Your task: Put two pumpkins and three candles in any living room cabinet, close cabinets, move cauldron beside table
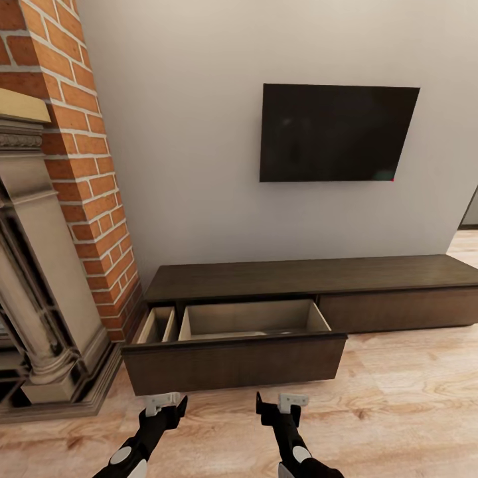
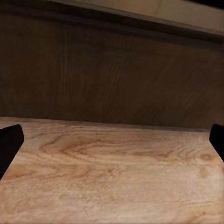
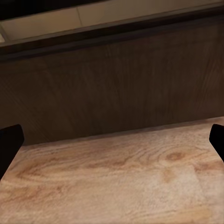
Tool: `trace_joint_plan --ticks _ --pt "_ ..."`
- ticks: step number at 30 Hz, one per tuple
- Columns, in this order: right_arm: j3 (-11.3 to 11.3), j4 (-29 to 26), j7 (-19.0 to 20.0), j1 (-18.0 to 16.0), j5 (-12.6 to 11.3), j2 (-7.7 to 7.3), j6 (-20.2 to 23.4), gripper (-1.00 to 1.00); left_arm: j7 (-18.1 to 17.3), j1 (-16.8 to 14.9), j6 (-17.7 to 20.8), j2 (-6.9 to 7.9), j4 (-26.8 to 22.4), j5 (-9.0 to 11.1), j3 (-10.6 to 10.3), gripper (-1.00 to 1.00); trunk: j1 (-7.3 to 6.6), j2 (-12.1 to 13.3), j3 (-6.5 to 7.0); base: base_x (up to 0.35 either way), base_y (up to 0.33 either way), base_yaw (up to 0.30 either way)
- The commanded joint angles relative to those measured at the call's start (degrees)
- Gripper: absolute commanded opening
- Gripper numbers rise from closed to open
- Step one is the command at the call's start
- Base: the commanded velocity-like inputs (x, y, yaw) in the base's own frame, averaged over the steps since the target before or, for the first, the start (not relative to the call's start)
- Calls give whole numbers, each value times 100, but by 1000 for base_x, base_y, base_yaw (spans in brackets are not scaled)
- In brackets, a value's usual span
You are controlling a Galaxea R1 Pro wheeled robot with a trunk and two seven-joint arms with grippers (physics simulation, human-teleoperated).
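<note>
Head view: the cabinet [image 1: 312, 279] lies along the wall under a dark television [image 1: 337, 133], its left drawer [image 1: 236, 362] pulled out over the wood floor [image 1: 411, 405], something pale partly visible inside. A brick fireplace [image 1: 60, 219] flanks it. My left gripper [image 1: 162, 403] and right gripper [image 1: 284, 403] hang just before the drawer front, both spread wide and holding nothing. No legible writing.

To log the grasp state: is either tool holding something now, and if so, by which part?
Nothing is held. The left tool and right tool are both open and empty, apart from the pulled-out drawer of the long dark-brown wooden cabinet.
</note>
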Motion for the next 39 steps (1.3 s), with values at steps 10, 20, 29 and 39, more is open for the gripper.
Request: trace_joint_plan --ticks 10,20,29,39 --pt "58 -8 -40 -10 -31 5 -11 100 15 -7 -33 7 7 71 -56 100 -1 -3 -6 138 0 0" --pt "67 -9 -40 -9 -24 7 -8 100 15 -7 -35 1 194 59 -52 100 -1 -3 -6 237 0 0" --pt "67 -9 -40 -9 -27 6 -8 100 16 -7 -42 6 214 44 9 100 43 -83 -42 65 0 0" --pt "67 -14 -40 -10 -23 3 -8 100 23 -7 -42 8 214 44 58 100 263 -484 -221 1 0 0"
